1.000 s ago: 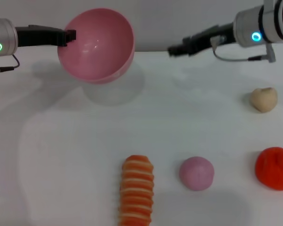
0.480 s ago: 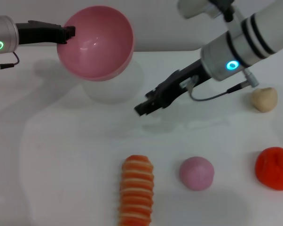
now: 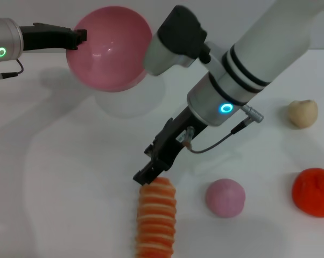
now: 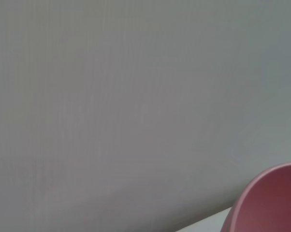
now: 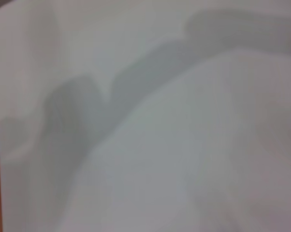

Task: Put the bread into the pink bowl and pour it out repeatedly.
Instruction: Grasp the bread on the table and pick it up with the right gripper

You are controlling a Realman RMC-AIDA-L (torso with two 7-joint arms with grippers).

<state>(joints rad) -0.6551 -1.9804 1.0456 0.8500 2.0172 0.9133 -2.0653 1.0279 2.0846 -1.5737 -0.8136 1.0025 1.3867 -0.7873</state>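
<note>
At the far left the left pincer [image 3: 78, 38] was clamped on the rim of the pink bowl [image 3: 109, 48], holding it up off the white tabletop [image 3: 60, 183] with its mouth tipped toward the near side; nothing could be seen inside it, and its pale shadow lay on the surface just beneath. In the left wrist view only a curved edge of that bowl [image 4: 271, 200] showed in one corner against a blank grey wall. Further right, the right arm reached down from the far right across the middle of the scene, and the right pincer [image 3: 150, 171] hung low with its dark tip at the far end of the bread [image 3: 156, 217]; whether it touched the loaf, and how far its fingers were parted, I could not tell. The bread lay lengthwise at the near edge of the tabletop, striped side up, well apart from the bowl. Just to its right sat a small pink ball [image 3: 225, 197]. Further right again, a beige lump [image 3: 302, 113] rested toward the far side, and a red-orange lump [image 3: 314, 192] sat near the right edge.
</note>
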